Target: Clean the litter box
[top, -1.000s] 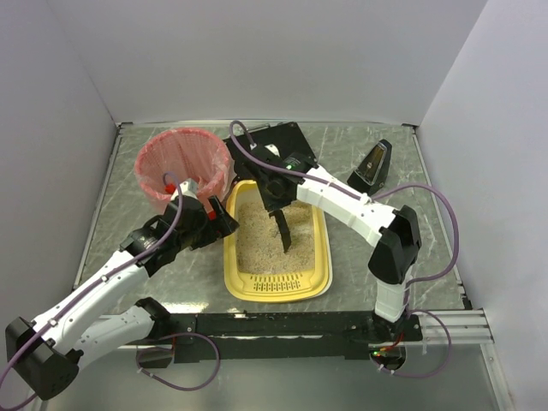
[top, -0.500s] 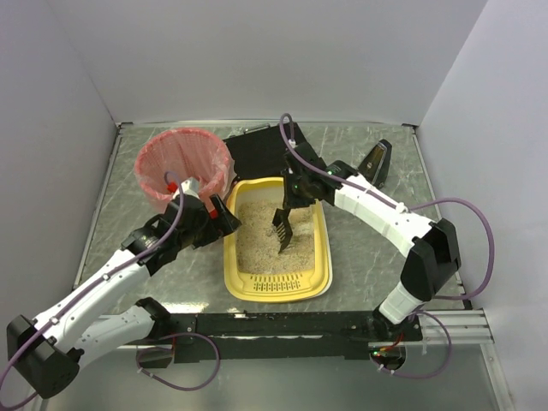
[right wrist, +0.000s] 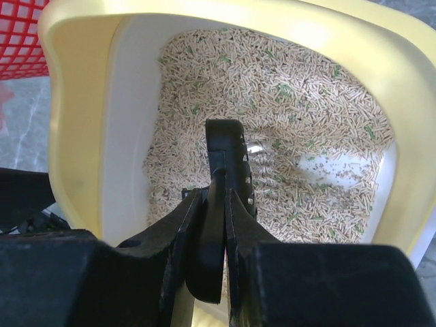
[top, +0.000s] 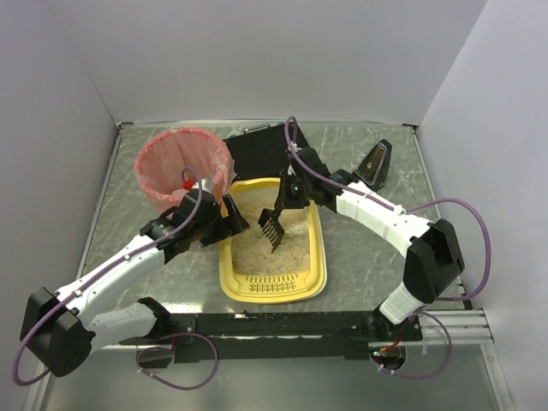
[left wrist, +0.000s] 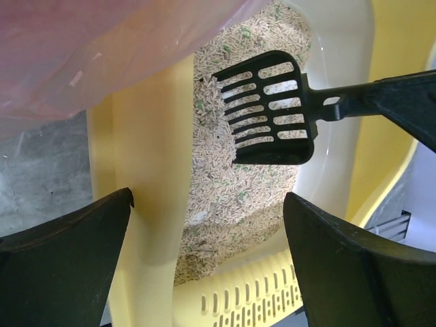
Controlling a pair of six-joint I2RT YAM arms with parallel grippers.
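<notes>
Grips a black scoop (top: 272,227) by its handle in clenched right jaws, head tilted over the pellets in the litter box (top: 229,276). Straddles the box's left rim with left jaws, released and spread wide, one on each side. Shows the box mid-worktop (top: 377,248), just beside the pink bin (top: 163,171), slotted end toward the arm bases.

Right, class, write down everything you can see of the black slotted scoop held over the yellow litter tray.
The black slotted plastic scoop has a flat head with rows of open slots and a straight handle. The right claw is shut on the handle. The head hangs tilted over the beige pellet litter inside the large yellow plastic litter box, and litter shows through the slots. Whether its tip touches the litter is unclear.
</notes>
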